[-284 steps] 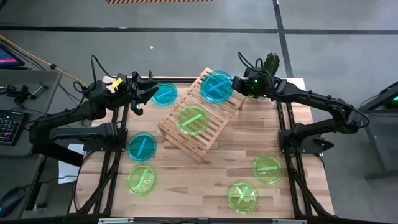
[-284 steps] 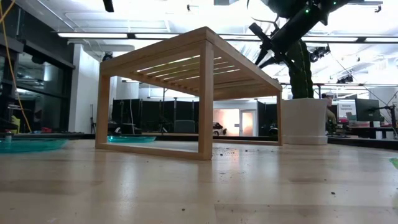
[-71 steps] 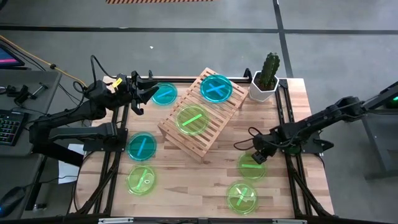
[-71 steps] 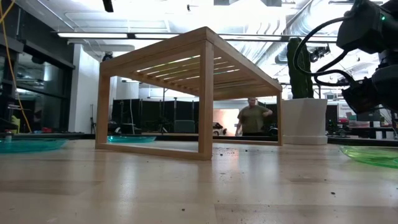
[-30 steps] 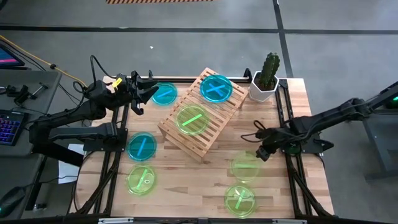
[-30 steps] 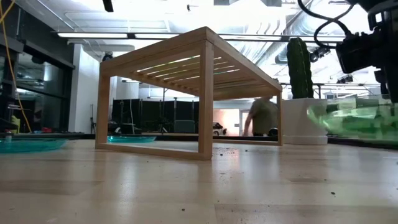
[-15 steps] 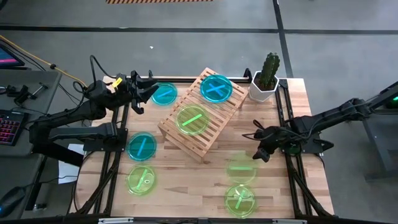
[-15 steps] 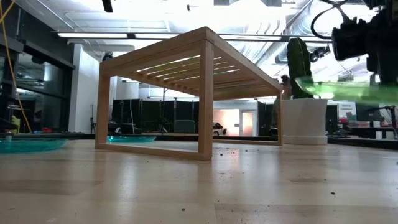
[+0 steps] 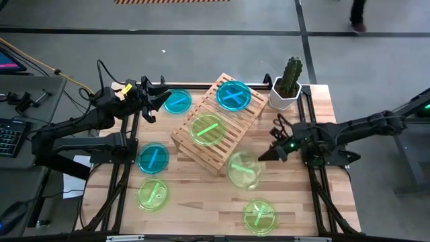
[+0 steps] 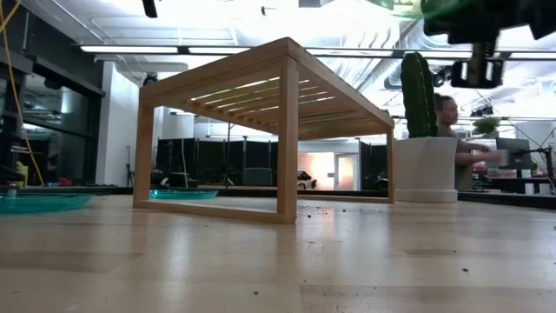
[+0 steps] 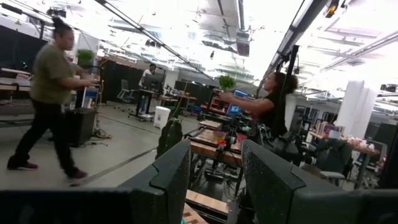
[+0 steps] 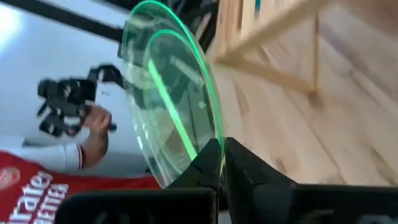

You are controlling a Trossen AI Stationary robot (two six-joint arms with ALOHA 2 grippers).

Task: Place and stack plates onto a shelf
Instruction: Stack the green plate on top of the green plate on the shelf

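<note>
A lime-green plate (image 9: 243,169) is held by its rim in the right gripper (image 9: 263,156), fingers clamped narrow on the edge, right of frame centre in the high view, just off the lower right corner of the wooden rack (image 9: 216,122). In the right wrist view the same plate (image 12: 171,118) is seen edge-on, pinched between the dark fingertips (image 12: 210,163), lifted clear of the table (image 12: 323,130). The rack is set diagonally at centre and is loaded with a teal plate (image 9: 233,95) at its upper end and a green plate (image 9: 207,129) mid-deck. On the table are found a teal plate (image 9: 177,101) at upper left, another teal one (image 9: 153,158) at left, a green one (image 9: 152,193) at lower left and a green one (image 9: 259,215) at bottom right. The left gripper (image 9: 160,98) is parked at upper left beside the teal plate, fingers partly open. A cactus pot (image 9: 286,89) is placed at the upper right corner. People are seen in the room behind.
</note>
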